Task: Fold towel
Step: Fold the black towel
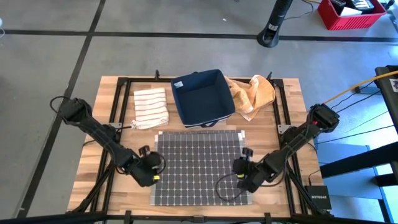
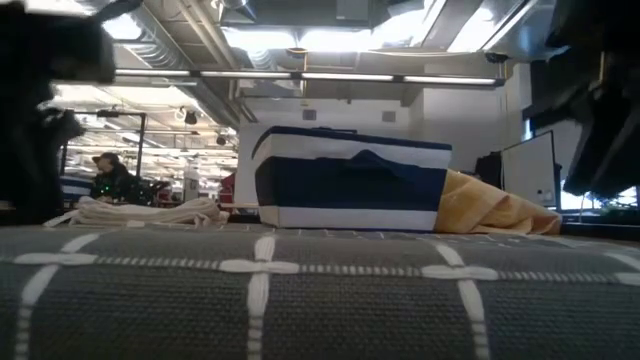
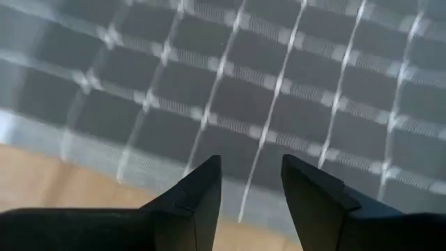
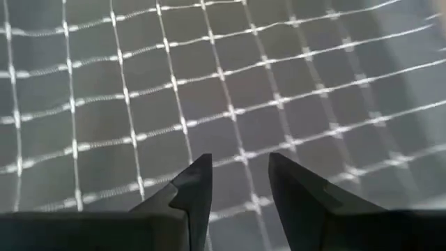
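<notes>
Grey grid-patterned towel (image 1: 199, 167) spread flat at lower centre of wooden worktop (image 1: 286, 193), left hand (image 1: 151, 172) and right hand (image 1: 244, 171) at its side edges, both slightly parted, empty.

"NETGEAR" on black box (image 1: 319, 199)

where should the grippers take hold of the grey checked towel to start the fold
Grip the grey checked towel at its two near corners, one gripper each, coming in low from the outer side edges. It lies flat and spread on the table, so only the edges give the jaws a lip to pinch.
</notes>
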Robot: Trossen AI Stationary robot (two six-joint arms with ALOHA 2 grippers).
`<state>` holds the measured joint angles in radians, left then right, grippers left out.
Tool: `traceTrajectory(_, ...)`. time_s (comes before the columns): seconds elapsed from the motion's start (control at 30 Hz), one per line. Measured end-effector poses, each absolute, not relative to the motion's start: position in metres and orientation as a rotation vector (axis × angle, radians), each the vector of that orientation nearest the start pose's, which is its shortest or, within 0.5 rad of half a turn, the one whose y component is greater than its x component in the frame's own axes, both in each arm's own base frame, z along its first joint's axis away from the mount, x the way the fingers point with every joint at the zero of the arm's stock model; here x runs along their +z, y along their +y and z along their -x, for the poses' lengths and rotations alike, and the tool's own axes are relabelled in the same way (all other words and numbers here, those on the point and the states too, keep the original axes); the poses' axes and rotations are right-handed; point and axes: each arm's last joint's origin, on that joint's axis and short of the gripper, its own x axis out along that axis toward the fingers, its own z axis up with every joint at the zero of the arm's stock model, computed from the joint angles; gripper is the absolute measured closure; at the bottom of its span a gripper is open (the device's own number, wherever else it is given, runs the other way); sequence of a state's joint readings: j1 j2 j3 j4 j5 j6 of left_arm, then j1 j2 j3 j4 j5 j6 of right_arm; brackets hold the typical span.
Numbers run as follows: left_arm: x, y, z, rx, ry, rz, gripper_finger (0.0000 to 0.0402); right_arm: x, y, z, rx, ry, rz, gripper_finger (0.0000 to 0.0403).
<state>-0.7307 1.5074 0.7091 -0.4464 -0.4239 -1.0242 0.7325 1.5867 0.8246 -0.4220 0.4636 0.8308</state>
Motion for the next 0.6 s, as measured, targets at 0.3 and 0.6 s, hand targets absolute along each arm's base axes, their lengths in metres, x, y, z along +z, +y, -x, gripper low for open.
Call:
traceTrajectory(0.3, 0.128, -0.146, -0.161, 0.456, 1.157, 0.261, 0.0258, 0.128, 0.158, -0.197, -0.19, 1.133, -0.051, 0.026)
traceTrajectory(0.6, 0.157, -0.147, -0.165, 0.399, 1.135, 0.304, 0.0258, 0.166, 0.153, -0.215, -0.113, 1.183, -0.064, 0.026)
